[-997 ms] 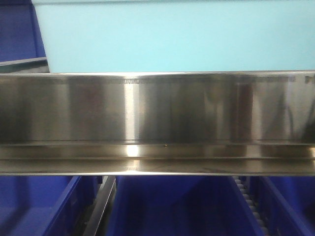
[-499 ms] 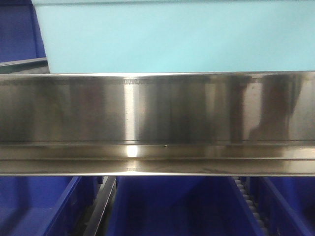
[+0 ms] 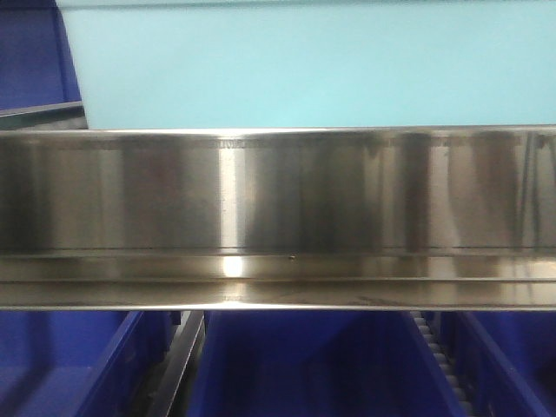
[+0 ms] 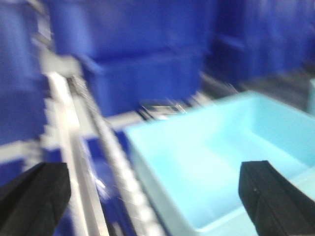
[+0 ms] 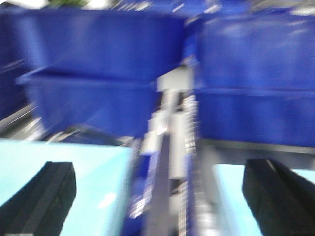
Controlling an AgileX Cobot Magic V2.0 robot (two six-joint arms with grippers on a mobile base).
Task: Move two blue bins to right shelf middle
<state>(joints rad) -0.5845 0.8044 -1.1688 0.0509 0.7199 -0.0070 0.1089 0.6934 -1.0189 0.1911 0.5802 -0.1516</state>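
Your left gripper (image 4: 150, 196) has its black fingers (image 4: 34, 196) spread wide apart, holding nothing, over a pale turquoise plastic bin (image 4: 221, 147). Your right gripper (image 5: 160, 196) is likewise spread and empty, facing dark blue plastic bins (image 5: 98, 73) on either side of a grey roller rail (image 5: 170, 142). Both wrist views are blurred. From the front, a brushed steel shelf beam (image 3: 278, 217) crosses the middle.

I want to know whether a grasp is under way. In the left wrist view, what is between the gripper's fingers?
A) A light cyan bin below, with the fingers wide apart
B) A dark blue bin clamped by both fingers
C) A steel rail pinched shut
A: the left gripper has its fingers at the picture's two edges, wide apart and clamping nothing, and the light cyan bin lies open beneath them.
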